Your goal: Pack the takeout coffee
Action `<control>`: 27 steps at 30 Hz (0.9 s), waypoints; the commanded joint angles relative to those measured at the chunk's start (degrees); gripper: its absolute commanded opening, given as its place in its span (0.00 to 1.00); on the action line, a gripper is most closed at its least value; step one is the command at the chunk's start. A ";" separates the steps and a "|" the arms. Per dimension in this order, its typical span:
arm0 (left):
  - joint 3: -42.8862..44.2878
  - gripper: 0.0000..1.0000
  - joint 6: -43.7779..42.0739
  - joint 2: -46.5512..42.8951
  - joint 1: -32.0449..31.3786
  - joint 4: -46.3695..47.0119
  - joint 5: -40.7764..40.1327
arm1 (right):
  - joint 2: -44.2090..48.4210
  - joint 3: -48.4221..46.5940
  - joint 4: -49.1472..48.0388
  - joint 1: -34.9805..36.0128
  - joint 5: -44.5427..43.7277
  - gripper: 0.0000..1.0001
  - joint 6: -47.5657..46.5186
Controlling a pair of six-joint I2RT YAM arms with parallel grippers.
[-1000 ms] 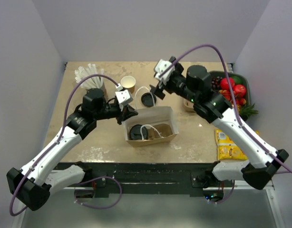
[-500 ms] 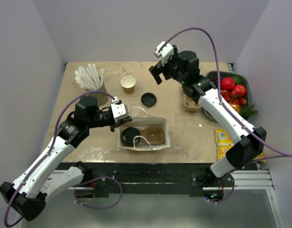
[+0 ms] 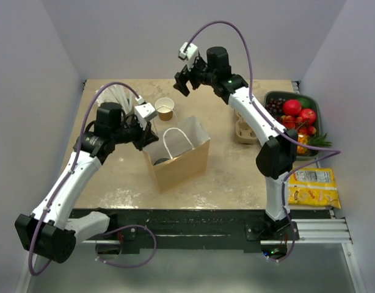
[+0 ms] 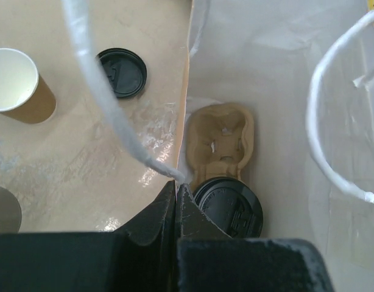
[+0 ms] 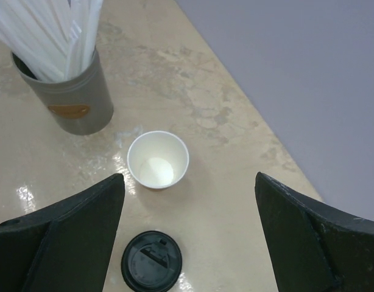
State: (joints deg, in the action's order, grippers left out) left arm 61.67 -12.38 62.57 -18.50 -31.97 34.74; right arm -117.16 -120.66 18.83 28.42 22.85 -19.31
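1. Takeout coffee [image 4: 228,207] sits at the bottom of the paper bag [image 3: 181,162], black lid up, touching a moulded pulp carrier [image 4: 220,141]. The bag walls stand close around both.
2. Left gripper [image 4: 176,193] is clenched on the bag's rim by the white handle [image 4: 102,91]. The bag is upright with its mouth open.
3. Right gripper [image 5: 189,176] is spread wide with nothing in it, high over the far table edge by the back wall.
4. Below it:
   - lidless cup [image 5: 158,159], kraft outside and white inside
   - loose lid [image 5: 151,261], ridged black plastic
   - grey cup [image 5: 68,100] of white straws, tan label unreadable
5. Bare tabletop [image 3: 236,171] lies right of the bag, glossy mottled beige.
6. At the right edge are a fruit tray [image 3: 278,95], a second carrier [image 3: 245,131] and a yellow packet [image 3: 313,189], its print too small to read.
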 commanded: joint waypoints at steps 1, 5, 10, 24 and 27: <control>5.48 0.02 0.78 2.03 0.66 -5.30 3.04 | -1.22 -1.60 -2.03 -0.74 5.53 0.90 6.03; 7.14 0.37 1.83 3.35 0.66 -4.07 1.74 | 0.00 0.43 -4.85 -0.83 5.54 0.91 7.18; 18.09 0.59 -1.05 3.62 0.75 -8.19 -0.20 | 2.28 0.25 -5.29 -1.62 4.75 0.92 8.93; 24.20 0.68 -0.12 3.34 10.04 -4.08 -29.72 | 6.42 3.24 -8.28 -3.82 3.95 0.93 13.68; 27.61 0.57 3.05 8.79 16.89 -2.22 -30.44 | 7.38 3.94 -8.46 -4.25 4.39 0.93 13.86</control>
State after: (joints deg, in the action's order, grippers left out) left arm 86.74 -15.73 65.41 -8.91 -41.87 13.02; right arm -112.20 -117.75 12.97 24.62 26.57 -7.44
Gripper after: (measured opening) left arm 0.615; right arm 0.934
